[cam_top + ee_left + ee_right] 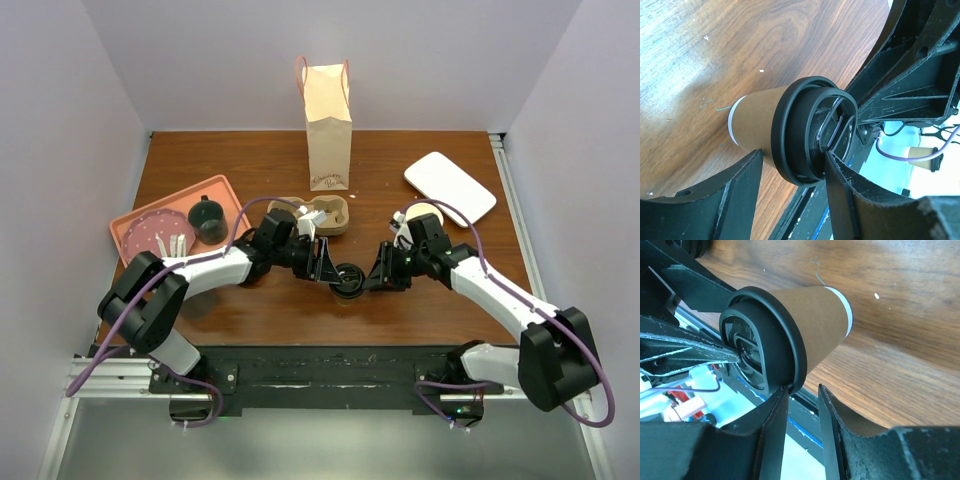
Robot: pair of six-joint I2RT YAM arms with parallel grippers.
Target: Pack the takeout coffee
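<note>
Left claw [793,155] of mine is open around the lid [805,135] of the coffee cup [755,125], upright on the bench [300,165]; my right claw [802,389], barely open, sits at the rim. Uneven push could tip it.
</note>
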